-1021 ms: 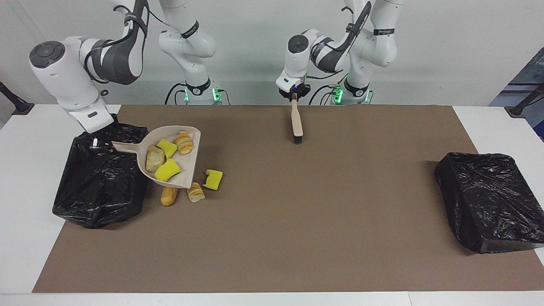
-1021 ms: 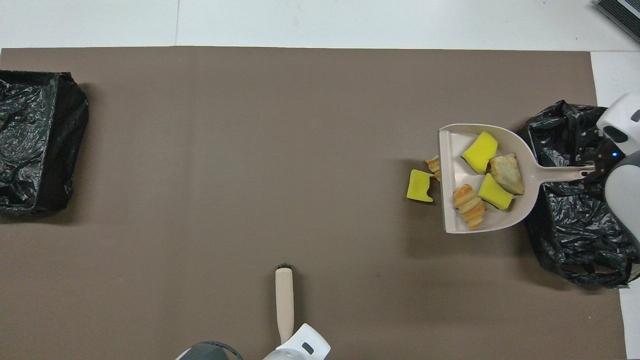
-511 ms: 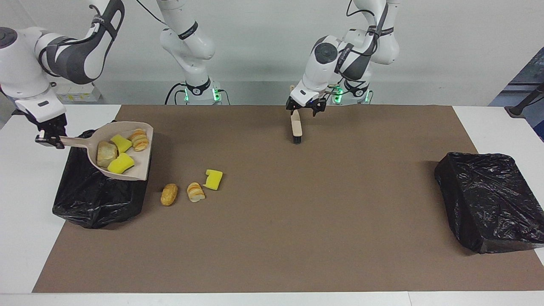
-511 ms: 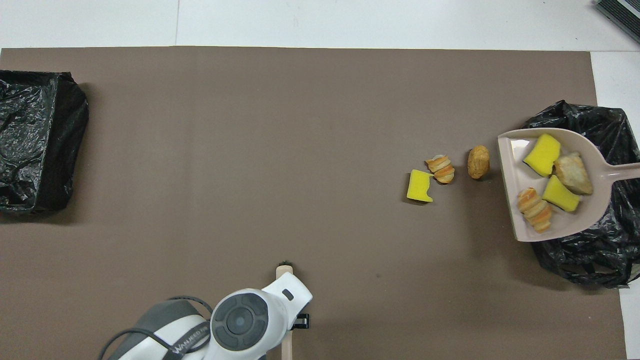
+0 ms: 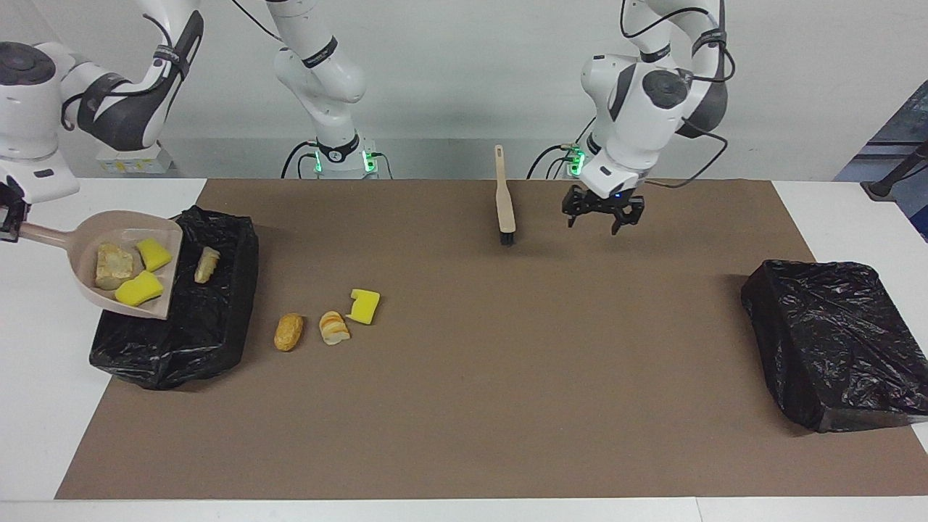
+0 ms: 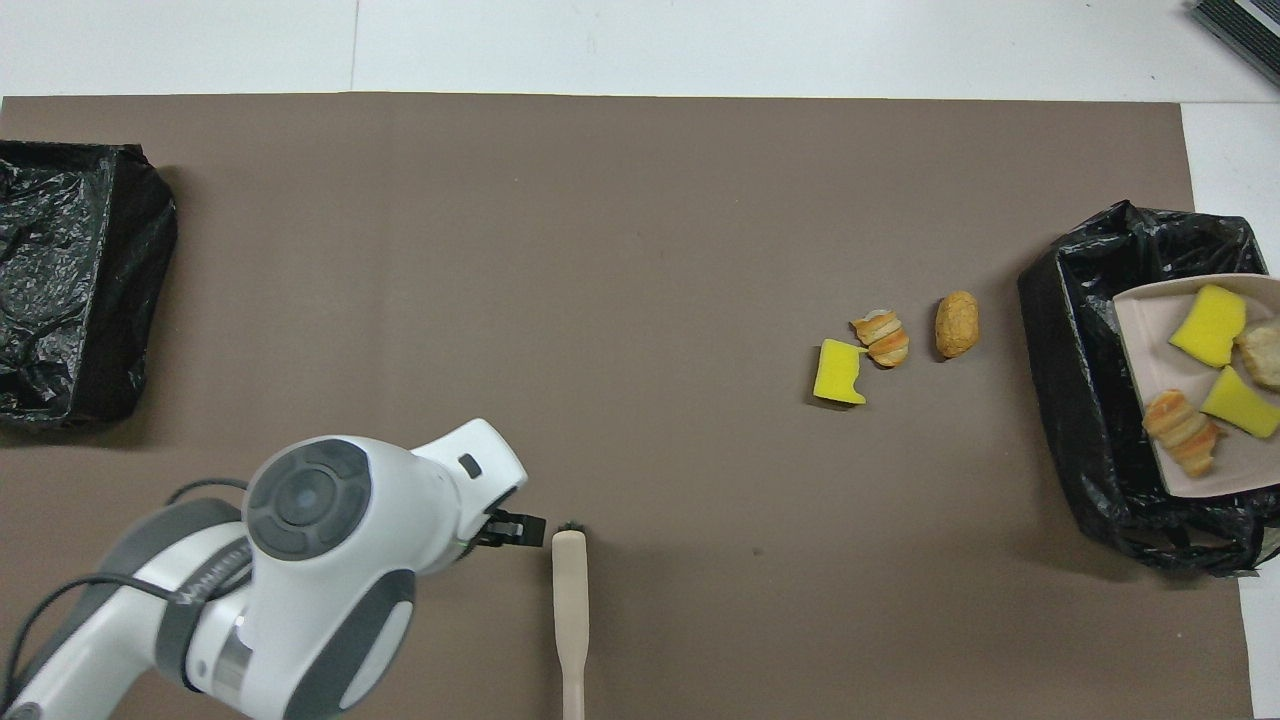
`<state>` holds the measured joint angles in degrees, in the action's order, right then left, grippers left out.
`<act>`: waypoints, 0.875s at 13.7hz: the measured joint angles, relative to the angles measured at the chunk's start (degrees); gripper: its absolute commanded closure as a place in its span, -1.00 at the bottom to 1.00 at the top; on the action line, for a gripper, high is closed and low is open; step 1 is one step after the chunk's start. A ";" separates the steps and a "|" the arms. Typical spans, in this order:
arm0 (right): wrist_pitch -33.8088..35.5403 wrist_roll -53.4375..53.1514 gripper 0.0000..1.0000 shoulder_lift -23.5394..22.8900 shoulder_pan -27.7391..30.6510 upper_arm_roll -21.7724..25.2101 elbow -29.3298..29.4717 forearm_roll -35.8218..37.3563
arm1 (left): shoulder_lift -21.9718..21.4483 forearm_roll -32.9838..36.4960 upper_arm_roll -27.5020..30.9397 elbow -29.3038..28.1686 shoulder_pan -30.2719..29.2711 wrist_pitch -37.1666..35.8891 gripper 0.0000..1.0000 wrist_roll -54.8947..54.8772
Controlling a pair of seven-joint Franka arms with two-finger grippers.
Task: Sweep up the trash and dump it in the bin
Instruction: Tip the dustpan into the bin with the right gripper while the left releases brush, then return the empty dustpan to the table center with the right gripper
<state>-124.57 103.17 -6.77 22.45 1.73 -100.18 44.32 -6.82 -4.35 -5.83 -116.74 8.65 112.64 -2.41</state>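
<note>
Over black bin (image 5: 217, 304), my right fingers (image 5: 9, 217) pinch dustpan (image 5: 123, 275), now tipped, bread chunk (image 5: 206, 264) sliding off; left fingers (image 5: 602, 216) spread, brush (image 5: 504, 199) released.

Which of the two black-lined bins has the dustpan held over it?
The bin at the right arm's end of the table; the dustpan, still holding trash, is over it. The other bin, at the left arm's end, has nothing over it.

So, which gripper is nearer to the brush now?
Left. The left gripper hangs open beside the brush; the right gripper holds the dustpan over the bin.
</note>
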 measured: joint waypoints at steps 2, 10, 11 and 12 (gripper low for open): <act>2.16 -2.80 1.00 0.04 -2.20 -0.08 -0.74 2.77 | 2.19 1.10 0.01 8.46 -3.10 -7.39 -1.00 -2.26; 4.06 -0.82 1.00 3.74 0.77 0.06 0.17 -2.60 | 5.53 2.91 0.03 27.87 -7.03 -21.64 -1.00 -5.77; 5.78 -0.56 1.00 4.35 0.51 -0.20 0.52 -4.99 | 5.55 2.92 0.03 27.87 -7.09 -22.15 -1.00 -6.68; 7.09 -0.56 1.00 4.71 0.09 -0.46 0.79 -7.29 | 5.55 2.92 0.06 27.87 -7.32 -22.95 -1.00 -7.08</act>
<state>-117.48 102.61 -2.06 22.55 1.27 -99.39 37.03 -1.27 -1.43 -5.78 -88.87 1.32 89.69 -9.49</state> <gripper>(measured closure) 0.678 0.000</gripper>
